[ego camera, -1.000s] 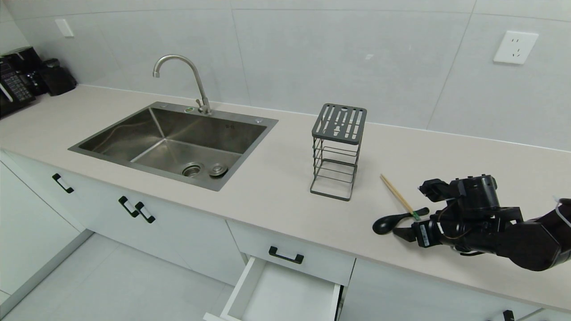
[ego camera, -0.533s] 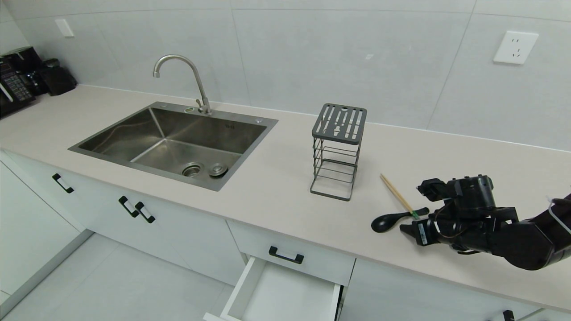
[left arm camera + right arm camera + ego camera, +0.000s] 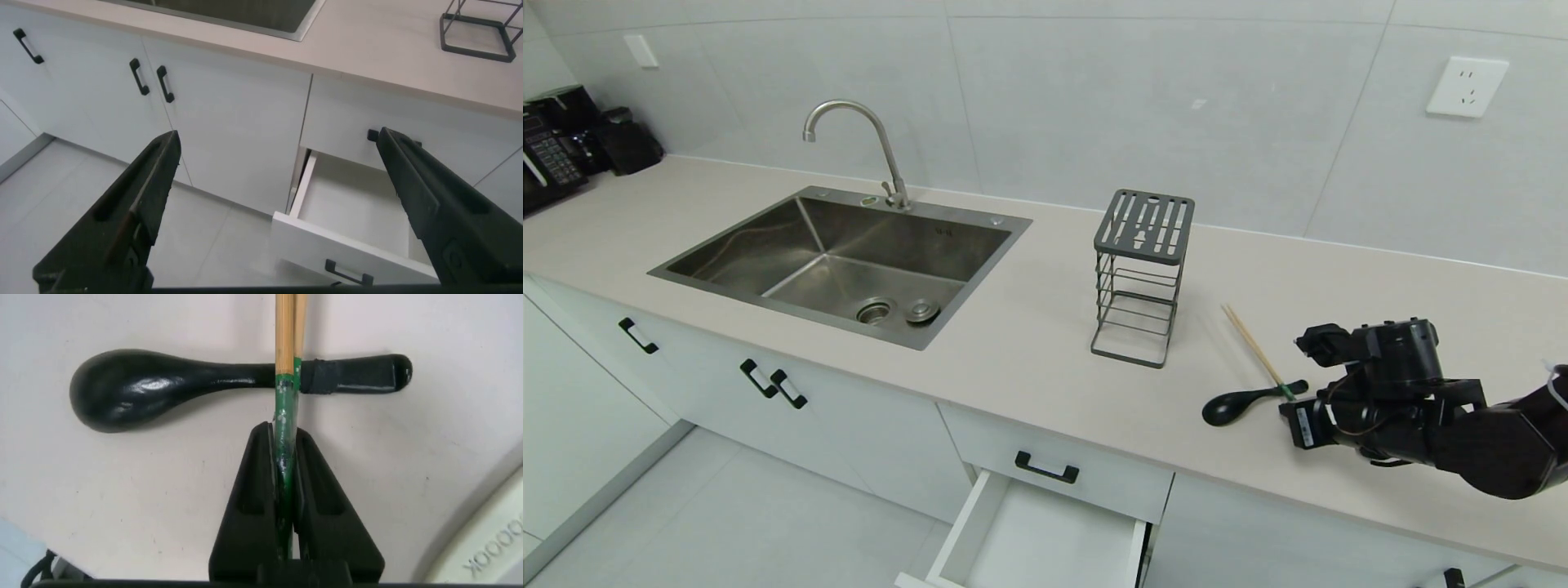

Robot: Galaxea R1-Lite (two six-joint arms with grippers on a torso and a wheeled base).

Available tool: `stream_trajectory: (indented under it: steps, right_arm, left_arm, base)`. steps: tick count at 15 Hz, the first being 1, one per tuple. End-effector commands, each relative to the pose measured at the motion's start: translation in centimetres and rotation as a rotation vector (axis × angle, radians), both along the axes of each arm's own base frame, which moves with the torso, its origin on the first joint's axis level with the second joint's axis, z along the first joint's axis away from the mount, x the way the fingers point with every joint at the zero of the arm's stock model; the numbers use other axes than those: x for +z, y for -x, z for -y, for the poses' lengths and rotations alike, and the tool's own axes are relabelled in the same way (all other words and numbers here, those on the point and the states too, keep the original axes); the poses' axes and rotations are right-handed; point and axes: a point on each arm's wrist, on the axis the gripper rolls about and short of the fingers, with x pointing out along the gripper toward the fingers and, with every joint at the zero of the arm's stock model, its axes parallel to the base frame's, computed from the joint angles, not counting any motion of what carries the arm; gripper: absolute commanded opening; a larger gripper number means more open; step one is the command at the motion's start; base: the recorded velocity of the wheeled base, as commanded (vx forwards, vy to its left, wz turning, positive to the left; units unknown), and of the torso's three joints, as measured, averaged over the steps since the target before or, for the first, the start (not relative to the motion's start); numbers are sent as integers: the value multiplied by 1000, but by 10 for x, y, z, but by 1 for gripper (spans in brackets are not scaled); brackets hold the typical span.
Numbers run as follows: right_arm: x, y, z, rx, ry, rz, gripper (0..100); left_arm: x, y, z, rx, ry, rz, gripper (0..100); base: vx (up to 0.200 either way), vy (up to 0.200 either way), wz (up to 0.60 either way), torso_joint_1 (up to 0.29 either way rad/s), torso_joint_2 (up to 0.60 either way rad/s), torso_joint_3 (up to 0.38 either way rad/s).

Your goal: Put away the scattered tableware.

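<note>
The right claw [image 3: 283, 445] is clamped on the green-wrapped ends of the pair of chopsticks [image 3: 284, 343], its two fingers [image 3: 245, 498] pressed together with most of that green part hidden between them. The sticks run straight out from the fingers and are cut off at the edge of the right wrist view. On the way they cross over the handle of the black spoon [image 3: 163, 380], which lies flat on the pale surface [image 3: 122, 474]. Whether they touch the handle cannot be made out.

In the head view the right claw [image 3: 1293, 402] sits low at the near right of the surface [image 3: 1029, 359], its fingertips hard to pick out from the dark wrist. The spoon [image 3: 1229, 406] is just beside it, and the chopsticks [image 3: 1252, 347] slant away towards the wire rack [image 3: 1141, 278]. The sink [image 3: 784, 310] lies well beyond.

The left claw [image 3: 286, 196] is held nearly level with its fingers [image 3: 155, 204] spread wide apart, holding nothing, facing the cabinets and an open white drawer [image 3: 351, 220]. A corner of the rack [image 3: 478, 37] shows above, cut off.
</note>
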Motion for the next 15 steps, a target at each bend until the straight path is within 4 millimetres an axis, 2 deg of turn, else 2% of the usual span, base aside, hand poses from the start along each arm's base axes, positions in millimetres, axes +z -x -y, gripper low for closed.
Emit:
stream_trajectory:
  steps: [1,2,3,6,8,9,10,13,15]
  right_arm:
    - [17,14,3,4,-9,47,0]
    - [20,16,3,7,-12,58,0]
    - [35,19,-5,43,-31,140,0]
    - [53,27,-4,99,11,225,0]
    - [71,45,1,104,-6,283,0]
    - [73,52,3,103,-8,290,0]
    - [78,72,9,118,3,314,0]
    - [83,108,18,212,70,360,0]
    - [84,120,21,290,123,389,0]
  left_arm:
    - [0,0,0,0,1,-1,100]
    - [0,0,0,0,0,-1,100]
    - [0,0,0,0,0,-1,100]
    - [0,0,0,-2,1,-1,100]
    - [0,0,0,1,1,-1,100]
    - [0,0,0,0,1,-1,100]
    - [0,0,0,1,1,-1,100]
    - [0,0,0,0,1,-1,100]
    - [0,0,0,0,1,-1,100]
  base:
    - [0,0,0,0,0,0]
    - [0,0,0,0,0,0]
    - [0,0,0,0,0,0]
    - [0,0,0,0,0,0]
    - [0,0,0,0,0,0]
    - [0,0,0,0,0,0]
    - [0,0,0,0,0,0]
    - [0,0,0,0,0,0]
    - [0,0,0,0,0,0]
